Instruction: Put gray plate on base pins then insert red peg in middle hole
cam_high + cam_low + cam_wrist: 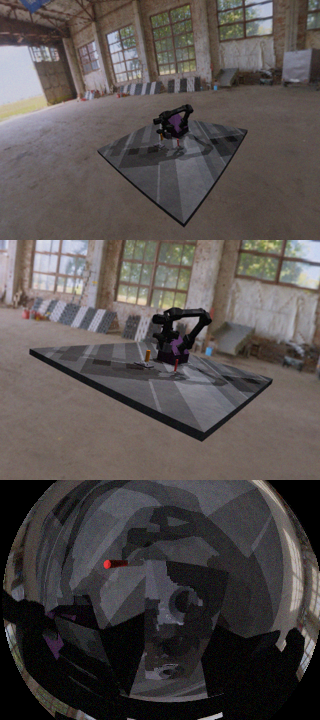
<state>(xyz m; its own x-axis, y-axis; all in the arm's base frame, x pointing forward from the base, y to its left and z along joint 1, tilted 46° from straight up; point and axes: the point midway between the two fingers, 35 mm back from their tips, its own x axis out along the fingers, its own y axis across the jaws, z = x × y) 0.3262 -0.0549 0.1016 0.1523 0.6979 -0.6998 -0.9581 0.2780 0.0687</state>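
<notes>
My gripper is shut on the gray plate and holds it in the air in front of the arm's purple mount. The plate's middle hole shows in the wrist view. The small dark base lies on the mat to the left of the plate, apart from it, with an orange pin standing on it. The red peg stands upright on the mat, right of the base and below the gripper's height.
The gray patterned mat is a raised slab with dark edges on a warehouse floor. The arm's purple mount stands just behind the peg and the base.
</notes>
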